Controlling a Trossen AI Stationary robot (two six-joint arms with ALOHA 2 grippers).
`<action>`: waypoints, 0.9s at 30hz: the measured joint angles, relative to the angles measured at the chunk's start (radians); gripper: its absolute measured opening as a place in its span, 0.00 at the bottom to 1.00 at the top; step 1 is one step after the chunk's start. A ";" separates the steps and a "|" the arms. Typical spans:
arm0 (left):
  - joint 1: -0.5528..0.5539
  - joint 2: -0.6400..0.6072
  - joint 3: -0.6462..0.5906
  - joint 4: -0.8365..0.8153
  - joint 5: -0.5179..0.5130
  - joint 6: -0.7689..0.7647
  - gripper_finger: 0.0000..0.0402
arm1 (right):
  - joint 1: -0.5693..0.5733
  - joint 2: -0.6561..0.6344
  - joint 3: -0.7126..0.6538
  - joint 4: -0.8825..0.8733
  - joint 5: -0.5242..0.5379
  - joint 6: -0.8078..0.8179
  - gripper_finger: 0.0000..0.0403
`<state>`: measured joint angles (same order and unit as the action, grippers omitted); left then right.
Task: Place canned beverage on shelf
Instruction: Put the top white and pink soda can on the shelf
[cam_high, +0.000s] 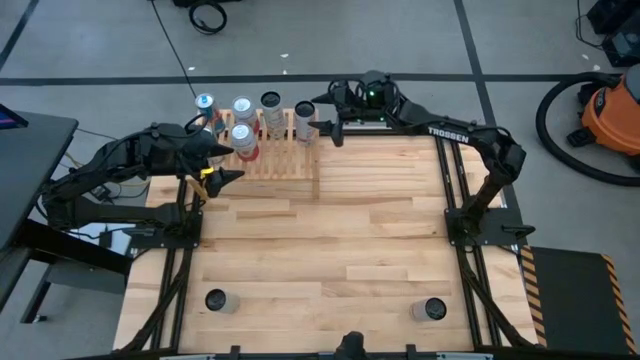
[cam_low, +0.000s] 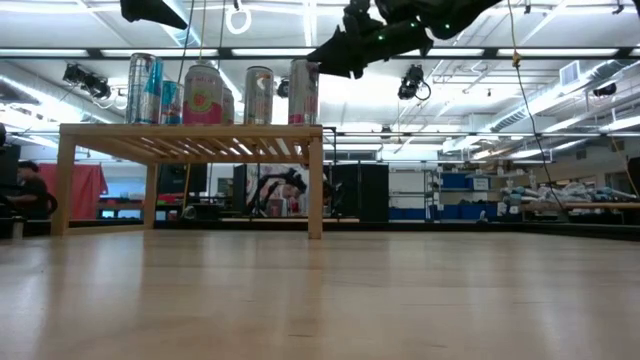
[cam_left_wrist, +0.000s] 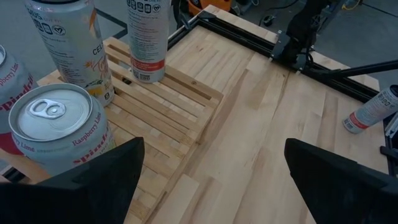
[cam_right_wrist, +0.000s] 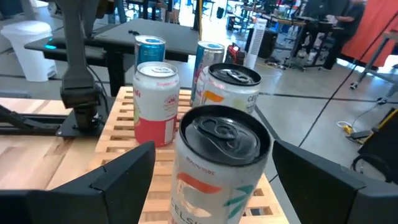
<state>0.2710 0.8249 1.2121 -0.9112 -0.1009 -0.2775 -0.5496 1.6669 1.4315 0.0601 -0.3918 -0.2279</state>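
Warehouse lights are glowing behind the shelf (cam_low: 190, 135). Left gripper (cam_high: 222, 160) is hanging open beside the pink can (cam_left_wrist: 53, 134) — seemingly let go. Right gripper (cam_right_wrist: 211, 168) is straddling the dark-topped can (cam_right_wrist: 214, 168) on the slats, fingers apart — probably about to close on it.

Bright, even overhead strip lighting; faint shadows, slight blur, near fingers (cam_left_wrist: 93, 186) defocused.

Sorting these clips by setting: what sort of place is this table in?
Probably a large robotics lab or workshop. The low view shows an open hall with ceiling strip lights and stocked benches; the high view shows taped floor lines and an orange shop vacuum beside the table.
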 joint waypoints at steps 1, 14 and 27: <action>0.000 0.000 0.000 0.000 0.000 0.000 0.97 | 0.004 0.000 0.000 0.000 0.014 0.000 0.83; -0.001 0.000 0.000 0.000 0.000 0.000 0.97 | 0.029 0.039 0.001 0.066 0.121 0.059 0.83; 0.000 0.000 0.000 0.001 0.000 0.001 0.97 | 0.032 0.053 0.000 0.065 0.130 0.060 0.72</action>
<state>0.2707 0.8246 1.2125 -0.9104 -0.1009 -0.2768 -0.5178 1.7203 1.4311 0.1247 -0.2621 -0.1676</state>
